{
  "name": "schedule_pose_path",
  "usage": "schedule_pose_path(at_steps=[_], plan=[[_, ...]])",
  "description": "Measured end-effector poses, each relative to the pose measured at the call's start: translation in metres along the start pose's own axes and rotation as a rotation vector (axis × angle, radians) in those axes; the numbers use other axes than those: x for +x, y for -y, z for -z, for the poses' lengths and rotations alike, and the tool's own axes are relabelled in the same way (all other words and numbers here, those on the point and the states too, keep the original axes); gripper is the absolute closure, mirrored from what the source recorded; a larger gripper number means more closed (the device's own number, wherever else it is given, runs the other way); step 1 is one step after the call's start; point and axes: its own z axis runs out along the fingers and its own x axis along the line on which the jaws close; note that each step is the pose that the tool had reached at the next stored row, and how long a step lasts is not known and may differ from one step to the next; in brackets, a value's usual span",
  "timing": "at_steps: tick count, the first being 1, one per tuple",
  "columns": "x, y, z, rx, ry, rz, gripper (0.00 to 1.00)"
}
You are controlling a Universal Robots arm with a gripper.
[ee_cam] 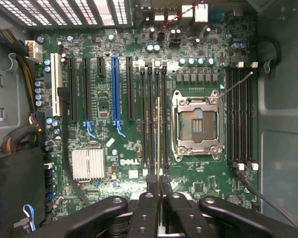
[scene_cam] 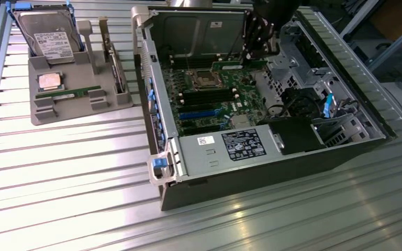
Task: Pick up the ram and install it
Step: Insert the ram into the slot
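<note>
My gripper is shut on the ram, a slim green stick seen edge-on with its gold contact edge facing the board. The stick hangs over the black memory slots beside the empty processor socket, roughly parallel to them; whether it touches a slot I cannot tell. In the exterior view the black gripper reaches down into the open computer case, with the ram showing as a green strip under it above the motherboard.
A grey tray at the exterior view's left holds a hard drive, a square silver processor chip, a second green stick and an upright card. Case walls, a power supply and cables surround the board.
</note>
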Motion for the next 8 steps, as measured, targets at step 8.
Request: schedule_pose_path(at_steps=[8], plan=[[0.0009,0.0001,-0.0026,0.0,0.0,0.0,0.87]])
